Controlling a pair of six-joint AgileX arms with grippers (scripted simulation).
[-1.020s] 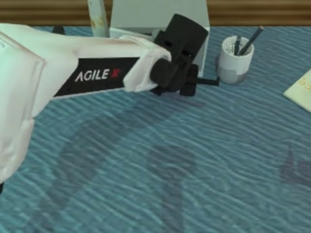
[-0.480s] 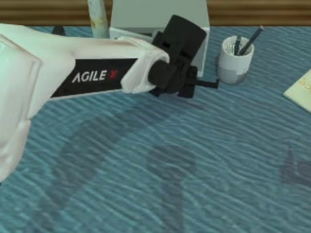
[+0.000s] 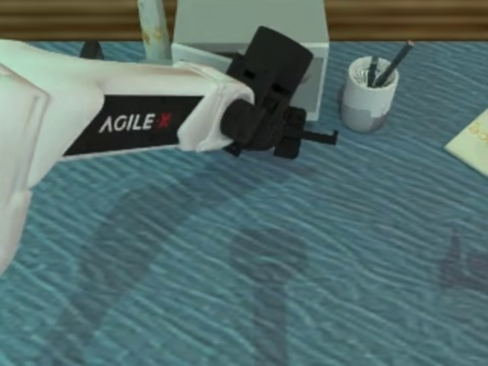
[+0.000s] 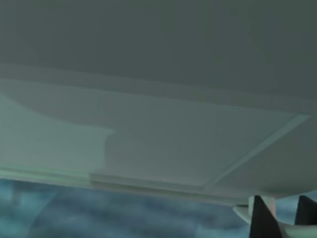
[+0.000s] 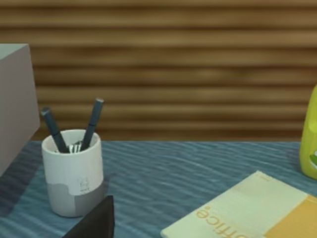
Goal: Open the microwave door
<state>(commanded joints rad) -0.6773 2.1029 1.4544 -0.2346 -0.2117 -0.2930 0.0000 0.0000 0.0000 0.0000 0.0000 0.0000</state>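
The pale grey microwave stands at the table's far edge, a little left of centre. My left arm reaches across to its front, and the left gripper is low at the front right corner. Up close, the microwave door with its darker window fills the left wrist view. The left gripper shows two dark fingertips with the pale handle strip between them, so it is shut on the handle. Only a dark part of my right gripper shows, parked off to the right.
A white cup of pens stands just right of the microwave, close to the left gripper. A yellow-white book lies at the right edge, with a yellow bottle beyond it. A pale post rises left of the microwave.
My left arm has drawn back to the left and slightly toward the table's front, and its gripper has come away from the pen cup.
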